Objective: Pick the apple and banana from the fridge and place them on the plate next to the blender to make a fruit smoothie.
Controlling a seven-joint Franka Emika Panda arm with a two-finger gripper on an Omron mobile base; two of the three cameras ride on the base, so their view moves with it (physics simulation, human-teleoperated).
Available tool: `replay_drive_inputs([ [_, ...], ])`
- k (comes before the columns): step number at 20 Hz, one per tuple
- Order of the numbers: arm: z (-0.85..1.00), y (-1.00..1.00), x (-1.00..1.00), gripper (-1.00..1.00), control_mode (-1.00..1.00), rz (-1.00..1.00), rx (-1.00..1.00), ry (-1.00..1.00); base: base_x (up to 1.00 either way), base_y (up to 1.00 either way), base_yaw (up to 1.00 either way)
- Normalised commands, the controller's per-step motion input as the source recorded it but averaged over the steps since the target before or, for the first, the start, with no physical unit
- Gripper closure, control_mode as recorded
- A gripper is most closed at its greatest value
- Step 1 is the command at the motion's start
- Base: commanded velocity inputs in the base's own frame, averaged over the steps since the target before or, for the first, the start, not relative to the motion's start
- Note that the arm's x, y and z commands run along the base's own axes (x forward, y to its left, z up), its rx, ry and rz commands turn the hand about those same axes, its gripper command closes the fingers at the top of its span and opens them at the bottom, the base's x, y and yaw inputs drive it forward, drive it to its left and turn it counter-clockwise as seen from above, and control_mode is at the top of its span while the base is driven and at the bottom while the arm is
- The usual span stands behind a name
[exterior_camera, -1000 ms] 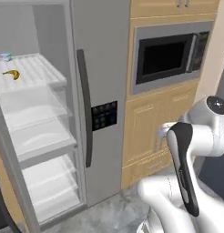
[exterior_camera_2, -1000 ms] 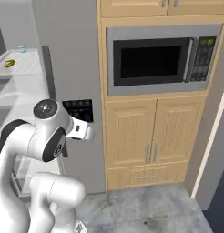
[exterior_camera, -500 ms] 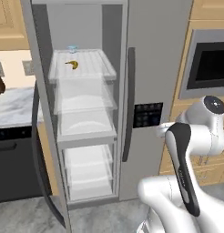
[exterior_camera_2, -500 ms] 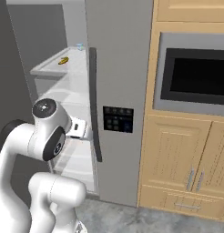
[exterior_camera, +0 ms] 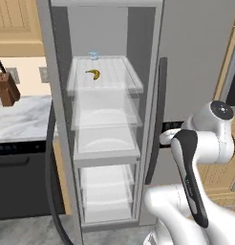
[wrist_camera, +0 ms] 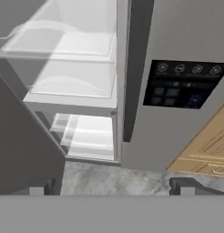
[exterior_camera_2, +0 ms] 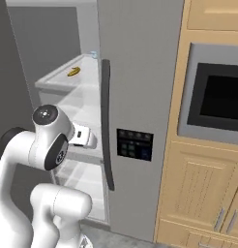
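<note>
Left base view is showing the fridge [exterior_camera: 196,62] with its left door swung open toward the camera, and the white shelves inside are standing bare except at the top. The banana [exterior_camera: 93,73] is lying on the top shelf [exterior_camera: 114,79], toward its left half, with a small pale blue object [exterior_camera: 93,55] sitting behind it at the back; that object is too small to identify. Left of the fridge, a knife block [exterior_camera: 5,89] is standing on the marble tabletop [exterior_camera: 19,117] above a dark oven front [exterior_camera: 19,182]. The white arm is rising at the lower right, its wrist reaching toward the fridge's closed right door.

Right base view is looking at the same fridge from the other side. The banana [exterior_camera_2: 73,71] is resting on the top shelf, well above the arm's wrist, and the long dark handle [exterior_camera_2: 107,123] is running down the closed door beside a dark control panel [exterior_camera_2: 134,144]. A built-in microwave [exterior_camera_2: 215,94] is sitting in the wooden cabinetry to the right.

Hand view is pointing at the lower shelves, the dark handle and the control panel [wrist_camera: 184,84], with the grey floor below. The pincer [wrist_camera: 112,187] is standing released, its two dark fingertips [wrist_camera: 184,185] spread wide apart at the bottom edge and grasping nothing.
</note>
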Motion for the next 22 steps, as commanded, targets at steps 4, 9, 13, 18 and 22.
replay_drive_inputs([
  [4,0.0,0.0,0.0,-1.0,1.0,0.0,0.0,0.0,0.54,0.38,0.15],
  [9,0.0,0.0,0.0,-1.0,1.0,0.0,0.0,0.0,0.56,0.36,0.13],
  [13,0.0,0.0,0.0,-1.0,1.0,0.0,0.0,0.0,0.59,0.29,0.12],
  [18,0.0,0.0,0.0,-1.0,1.0,0.0,0.0,0.0,0.59,0.15,0.11],
  [22,0.0,0.0,0.0,-1.0,1.0,0.0,0.0,0.0,0.51,0.07,0.05],
])
